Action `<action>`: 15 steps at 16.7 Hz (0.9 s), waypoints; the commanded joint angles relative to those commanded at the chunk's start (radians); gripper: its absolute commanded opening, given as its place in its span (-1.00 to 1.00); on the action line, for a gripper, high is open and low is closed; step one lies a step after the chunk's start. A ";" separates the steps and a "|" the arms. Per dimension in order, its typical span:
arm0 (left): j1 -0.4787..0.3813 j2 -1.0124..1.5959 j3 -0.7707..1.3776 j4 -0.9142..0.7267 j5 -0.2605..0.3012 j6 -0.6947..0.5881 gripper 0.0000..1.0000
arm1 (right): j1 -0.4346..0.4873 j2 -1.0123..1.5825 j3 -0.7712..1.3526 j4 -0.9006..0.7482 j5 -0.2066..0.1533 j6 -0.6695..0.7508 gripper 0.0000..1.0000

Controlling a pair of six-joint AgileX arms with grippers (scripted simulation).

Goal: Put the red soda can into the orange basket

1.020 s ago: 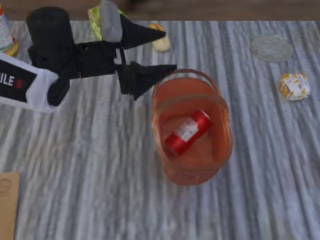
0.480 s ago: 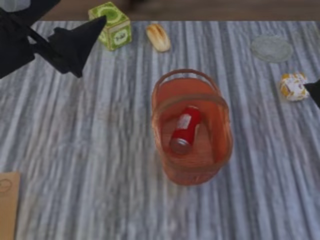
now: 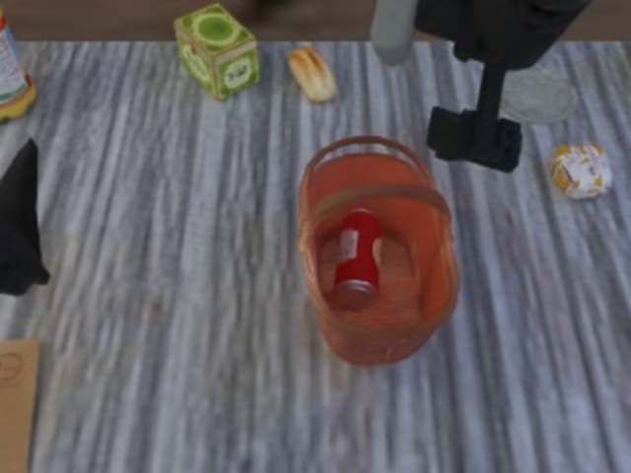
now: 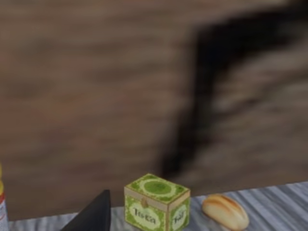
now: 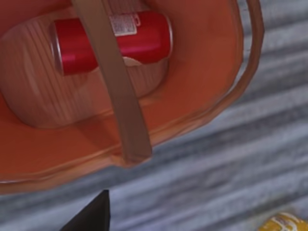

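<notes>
The red soda can lies on its side on the floor of the orange basket at the table's middle; the right wrist view shows this can under a handle of the basket. No gripper touches the can. My left gripper is at the table's left edge, far from the basket, with one dark fingertip showing off to the side. My right gripper hangs just behind and right of the basket, one fingertip showing above the bare table, nothing held.
A green tea box and a bread roll stand at the back. A grey disc and a yellow-white packet lie at the right. A bottle is at the back left, a brown board at the front left.
My left arm has drawn back from beside the basket to the table's left edge. My right arm has come in behind the basket. The can has rolled inside the basket.
</notes>
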 joint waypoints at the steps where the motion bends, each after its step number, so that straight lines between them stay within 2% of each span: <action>1: 0.011 -0.088 -0.051 -0.040 -0.047 0.004 1.00 | 0.023 0.080 0.076 -0.057 0.000 -0.033 1.00; 4: 0.036 -0.294 -0.183 -0.144 -0.162 0.016 1.00 | 0.078 0.284 0.257 -0.203 -0.002 -0.114 1.00; 7: 0.050 -0.411 -0.270 -0.212 -0.232 0.025 1.00 | 0.112 0.405 0.368 -0.296 -0.005 -0.163 1.00; 9: 0.054 -0.439 -0.293 -0.230 -0.250 0.027 1.00 | 0.120 0.434 0.396 -0.319 -0.006 -0.174 1.00; 15: 0.054 -0.439 -0.293 -0.230 -0.250 0.027 1.00 | 0.115 0.433 0.390 -0.314 -0.006 -0.174 1.00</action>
